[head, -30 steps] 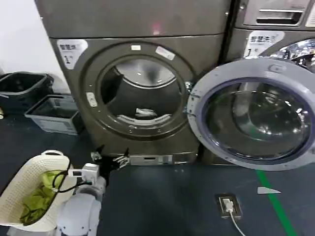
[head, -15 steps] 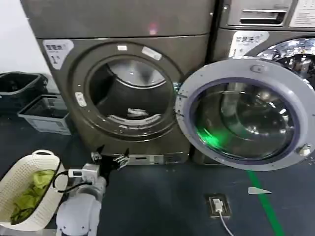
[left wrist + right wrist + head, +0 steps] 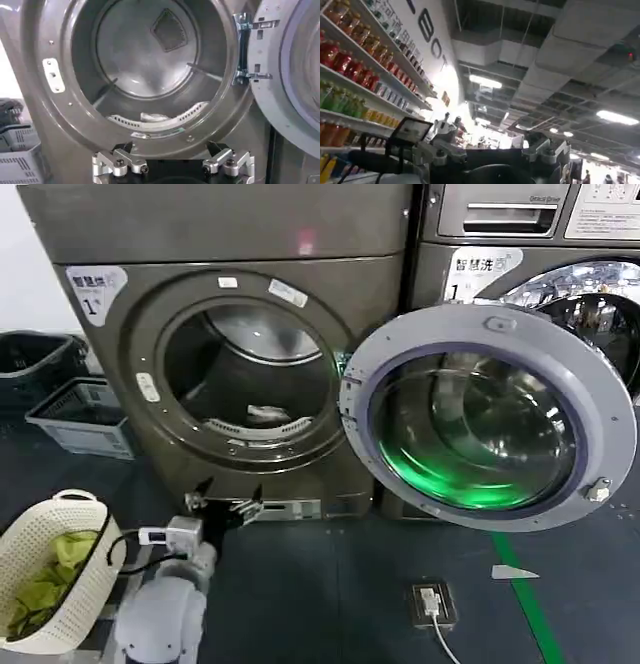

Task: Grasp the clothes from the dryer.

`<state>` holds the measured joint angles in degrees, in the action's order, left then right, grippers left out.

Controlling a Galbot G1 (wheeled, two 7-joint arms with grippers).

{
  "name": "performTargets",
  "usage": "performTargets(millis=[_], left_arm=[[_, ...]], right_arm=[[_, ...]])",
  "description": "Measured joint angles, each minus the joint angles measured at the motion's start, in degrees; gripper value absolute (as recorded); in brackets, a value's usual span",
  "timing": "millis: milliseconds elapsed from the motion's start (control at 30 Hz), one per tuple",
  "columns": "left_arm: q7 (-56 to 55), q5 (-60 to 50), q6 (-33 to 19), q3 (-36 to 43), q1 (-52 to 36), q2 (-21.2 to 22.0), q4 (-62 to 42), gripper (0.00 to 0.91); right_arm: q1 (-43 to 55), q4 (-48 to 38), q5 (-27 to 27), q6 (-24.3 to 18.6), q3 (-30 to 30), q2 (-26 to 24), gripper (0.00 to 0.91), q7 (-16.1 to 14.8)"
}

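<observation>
One small whitish scrap of soft cloth — the clothes (image 3: 268, 414) — lies at the bottom of the drum, just behind the front lip of the big bronze-grey front-loading dryer (image 3: 130, 444). Its grey-rimmed glass door (image 3: 487, 416) hangs swung wide to the right, so the round mouth is clear for me.

I have the left gripper (image 3: 222, 500) low in front of the machine, below the mouth, pointed at the drum. In the left wrist view its fingers (image 3: 117, 163) stand well apart with nothing between them, and the cloth (image 3: 154, 117) sits straight ahead above them, well apart.

My right gripper (image 3: 492, 155) is parked pointing up toward the ceiling lights; its jaws stand open.

I judge the cloth light, limp and easily bunched — no stiff edge to catch. I would pinch down on its raised, crumpled middle, closing on a fold rather than a flat hem against the metal.
</observation>
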<state>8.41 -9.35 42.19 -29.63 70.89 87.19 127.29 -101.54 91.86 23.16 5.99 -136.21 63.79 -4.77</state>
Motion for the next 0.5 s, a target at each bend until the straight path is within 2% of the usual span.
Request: performTargets(millis=[500], left_arm=[[-0.98,0.61,0.0,0.16,0.44,-0.05,0.01,0.907]], right_arm=[[-0.12,0.73,2.32,0.0,-0.11,0.36,0.907,0.7]])
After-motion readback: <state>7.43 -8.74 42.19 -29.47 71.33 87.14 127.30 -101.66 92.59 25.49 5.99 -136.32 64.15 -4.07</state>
